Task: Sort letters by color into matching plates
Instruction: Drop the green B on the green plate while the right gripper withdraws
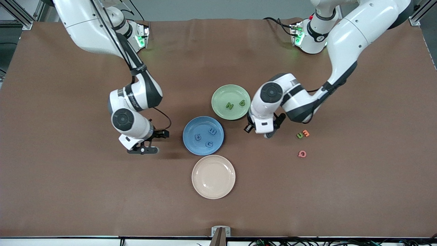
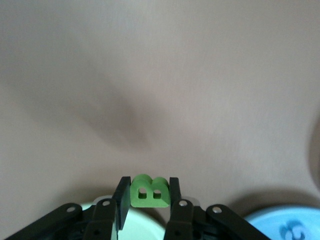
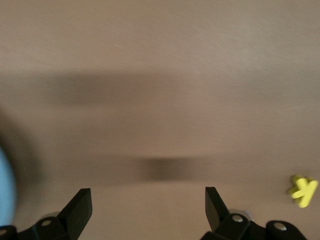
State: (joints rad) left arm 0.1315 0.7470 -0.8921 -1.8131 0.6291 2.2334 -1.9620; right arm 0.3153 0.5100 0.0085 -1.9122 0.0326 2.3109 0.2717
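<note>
The front view looks down from high across the table (image 1: pixel 68 191), facing both robot bases and taking in the whole surface. Each wrist view sits just above its own fingers, looking close past them onto the table. The left wrist view shares the blue plate (image 2: pixel 285 227) with the front view (image 1: pixel 203 135); the right wrist view catches its edge (image 3: pixel 5 190).

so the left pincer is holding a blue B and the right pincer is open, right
Not quite: the B is green, not blue. The left wrist view shows it clamped between the left pincer fingers. The rest holds: the right pincer is open with nothing between its fingers, as the right wrist view shows.
</note>
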